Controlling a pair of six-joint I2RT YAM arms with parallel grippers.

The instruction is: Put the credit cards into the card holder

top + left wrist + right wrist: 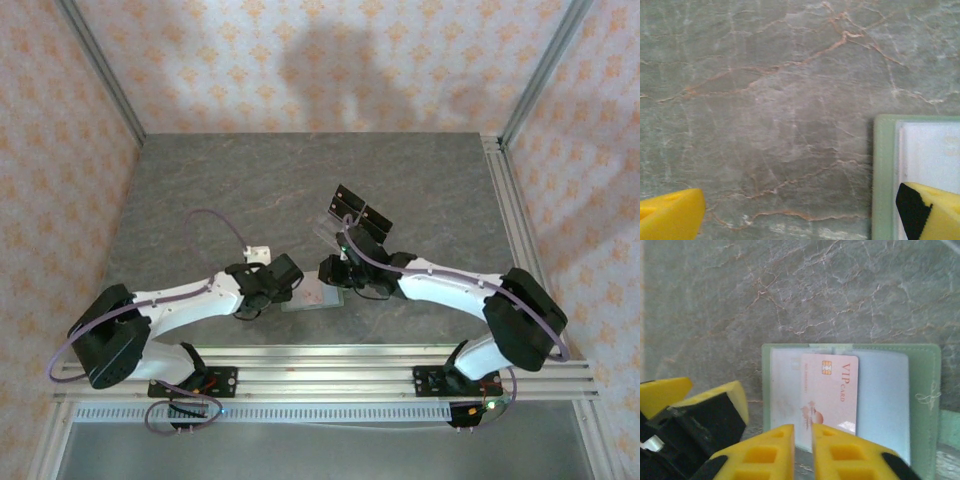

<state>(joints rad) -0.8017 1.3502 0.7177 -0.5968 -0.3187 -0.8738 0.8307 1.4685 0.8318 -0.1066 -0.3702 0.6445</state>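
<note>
**A:** How does the right hand (802, 440) stand?

**B:** Low over the near edge of the open sage-green folding card holder (925, 375). Its yellow fingers are almost together, with a thin slit between them and nothing to be seen in it.

**A:** And the card?

**B:** The pale pink rectangular credit card (830, 390) lies flat on the holder's paler inside, directly ahead of those fingertips. Its near short edge is just beyond them. Its long axis runs straight away from the hand, across the holder's length. I cannot tell whether it sits in a slot.

**A:** So the next move is a push along that axis?

**B:** No, my reading is a push across it, to the left, and the right hand is the nearer one.

**A:** The left hand (800, 217)?

**B:** Its fingers are wide apart and hold nothing. One tip is over the holder's border on its own side, the other over the bare grey marbled counter (765, 100).

**A:** Farther out?

**B:** Past the holder, a clear acrylic stand (333, 228) carries black rectangular cards (362, 208).
</note>
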